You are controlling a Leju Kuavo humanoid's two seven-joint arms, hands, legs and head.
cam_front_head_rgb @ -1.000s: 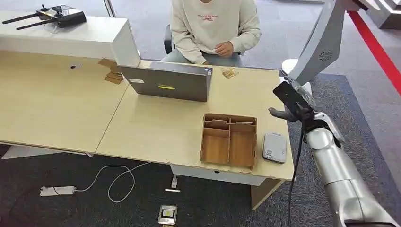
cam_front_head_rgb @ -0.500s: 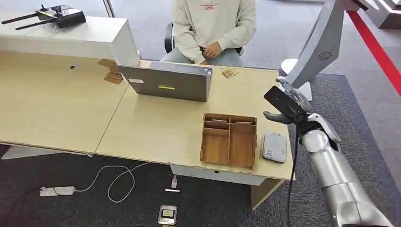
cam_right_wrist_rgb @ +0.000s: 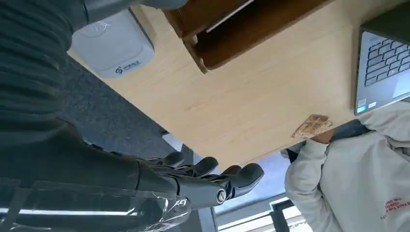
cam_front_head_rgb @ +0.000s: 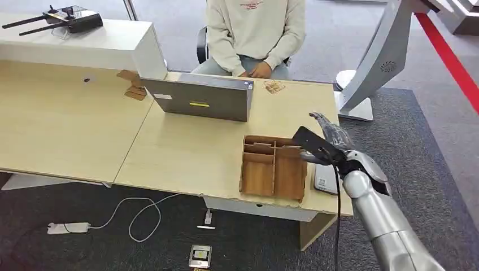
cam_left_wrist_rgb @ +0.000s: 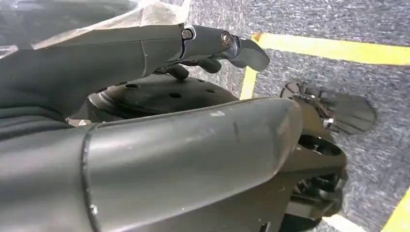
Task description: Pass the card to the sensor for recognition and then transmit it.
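Observation:
A wooden tray (cam_front_head_rgb: 243,169) with several compartments stands near the table's front right; thin light cards (cam_front_head_rgb: 261,146) lie in its back compartments. A grey-white sensor (cam_front_head_rgb: 322,180) lies just right of the tray, partly covered by my right arm. My right hand (cam_front_head_rgb: 332,140) hovers over the sensor and the tray's right edge, fingers stretched out, nothing in it. In the right wrist view the same hand (cam_right_wrist_rgb: 193,186) has straight fingers above the table, with the sensor (cam_right_wrist_rgb: 113,46) and tray (cam_right_wrist_rgb: 227,43) beyond. My left hand (cam_left_wrist_rgb: 217,43) hangs over the floor, holding nothing.
A grey laptop (cam_front_head_rgb: 197,99) stands behind the tray, and a person (cam_front_head_rgb: 254,28) sits behind it. Small wooden pieces (cam_front_head_rgb: 274,86) lie near the person. A white stand (cam_front_head_rgb: 378,56) rises at the right. A white counter (cam_front_head_rgb: 113,45) carries a remote controller (cam_front_head_rgb: 68,18).
My right hand has swung left and down, from beyond the table's right edge to above the sensor and tray. The person's hands have shifted slightly.

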